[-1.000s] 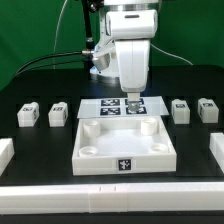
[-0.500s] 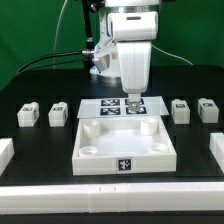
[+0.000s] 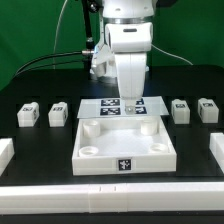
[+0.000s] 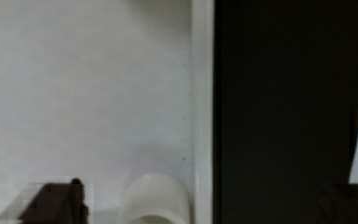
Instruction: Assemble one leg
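Four small white legs with tags lie on the black table: two on the exterior view's left (image 3: 28, 114) (image 3: 58, 112) and two on the right (image 3: 180, 109) (image 3: 207, 108). My gripper (image 3: 130, 98) hangs over the back edge of the large white square panel (image 3: 122, 160), and touches no leg. In the wrist view the gripper (image 4: 208, 205) is open and empty. Its dark fingertips (image 4: 55, 203) stand wide apart over the panel's edge (image 4: 87, 90) and one round corner socket (image 4: 153, 200). No leg shows in the wrist view.
White rail blocks lie at the exterior view's left edge (image 3: 5, 151) and right edge (image 3: 216, 150). A long white bar (image 3: 110, 192) runs along the front. A cable trails behind the arm over a green backdrop.
The arm has come down a little and shifted slightly toward the exterior view's left. The gripper stays open and empty. The legs and panel have not moved.
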Tool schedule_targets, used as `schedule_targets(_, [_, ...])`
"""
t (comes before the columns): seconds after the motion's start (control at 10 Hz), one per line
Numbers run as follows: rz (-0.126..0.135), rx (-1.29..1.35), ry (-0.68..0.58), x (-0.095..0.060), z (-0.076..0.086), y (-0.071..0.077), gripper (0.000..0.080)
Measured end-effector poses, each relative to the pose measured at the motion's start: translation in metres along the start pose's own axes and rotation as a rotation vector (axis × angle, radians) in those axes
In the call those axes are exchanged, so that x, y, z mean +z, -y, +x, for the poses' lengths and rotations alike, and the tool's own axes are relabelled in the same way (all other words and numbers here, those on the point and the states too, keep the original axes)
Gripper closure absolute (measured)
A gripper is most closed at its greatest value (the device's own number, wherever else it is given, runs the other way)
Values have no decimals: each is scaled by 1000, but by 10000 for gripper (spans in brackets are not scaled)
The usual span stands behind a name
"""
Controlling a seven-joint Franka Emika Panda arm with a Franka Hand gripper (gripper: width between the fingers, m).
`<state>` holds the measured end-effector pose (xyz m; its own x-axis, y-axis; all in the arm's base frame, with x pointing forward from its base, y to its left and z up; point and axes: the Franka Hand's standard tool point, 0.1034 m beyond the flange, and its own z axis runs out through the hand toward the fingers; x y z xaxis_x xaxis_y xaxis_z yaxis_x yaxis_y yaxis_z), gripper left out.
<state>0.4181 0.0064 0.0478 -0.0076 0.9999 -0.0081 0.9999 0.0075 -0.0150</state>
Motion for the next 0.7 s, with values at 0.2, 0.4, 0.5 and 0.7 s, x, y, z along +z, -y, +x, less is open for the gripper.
schedule_targets(0.2, [28,3,-5,14,1,5,150])
schedule_targets(0.4, [54,1,-10,26,4,11,150])
schedule_targets(0.5, [67,0,-13,33,4,14,150])
schedule_targets(0.7, [77,3,-14,37,4,16,150])
